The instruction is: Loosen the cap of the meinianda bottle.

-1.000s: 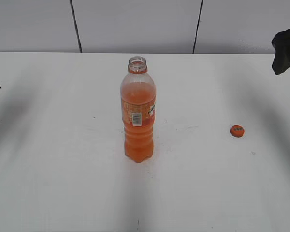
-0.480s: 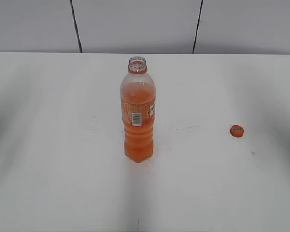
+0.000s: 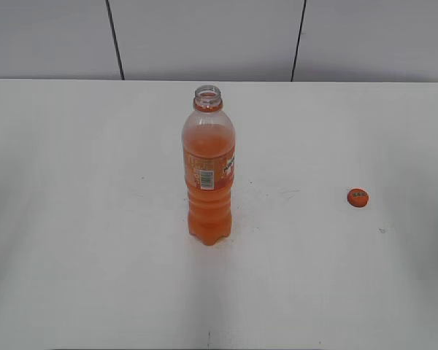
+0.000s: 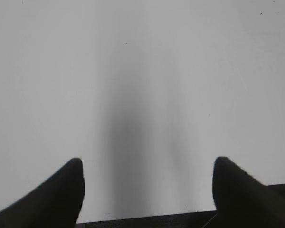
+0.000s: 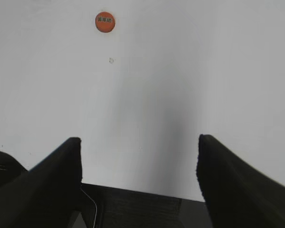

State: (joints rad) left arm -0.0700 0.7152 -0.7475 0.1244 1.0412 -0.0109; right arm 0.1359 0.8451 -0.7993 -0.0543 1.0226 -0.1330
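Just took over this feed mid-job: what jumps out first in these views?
The meinianda bottle stands upright mid-table with its neck open and no cap on it. The cap lies by itself on the white table, well to the bottle's right. Both wrist views show open fingers over bare tabletop, the left gripper and right gripper holding nothing.

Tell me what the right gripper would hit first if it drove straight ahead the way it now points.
Probably nothing but the bare white table. The open right gripper faces empty tabletop straight ahead; the cap lies farther on and left of that line, so it would likely be missed. Depth is hard to judge.
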